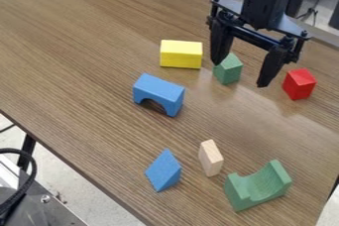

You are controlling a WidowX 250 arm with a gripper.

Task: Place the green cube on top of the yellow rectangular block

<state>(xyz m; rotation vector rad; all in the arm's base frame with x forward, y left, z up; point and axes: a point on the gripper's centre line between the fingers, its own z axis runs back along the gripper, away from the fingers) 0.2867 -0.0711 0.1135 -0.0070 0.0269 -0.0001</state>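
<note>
The black gripper (pixel 238 75) hangs over the upper right part of the table with its two fingers spread apart and nothing held between them. Nearest to it is a small green block (pixel 228 69) with a flat top, beside and partly behind the left finger. To the right of the right finger stands a red block (pixel 299 84). A yellow rectangular block (pixel 181 54) lies left of the gripper. Below that is a blue arch block (pixel 159 93).
Toward the lower part of the wooden table (pixel 86 66) are a blue triangular block (pixel 163 170), an upright natural wood block (pixel 210 157) and a green curved block (pixel 258 186). A metal piece with black cable (pixel 27 170) stands beyond the table's lower left edge.
</note>
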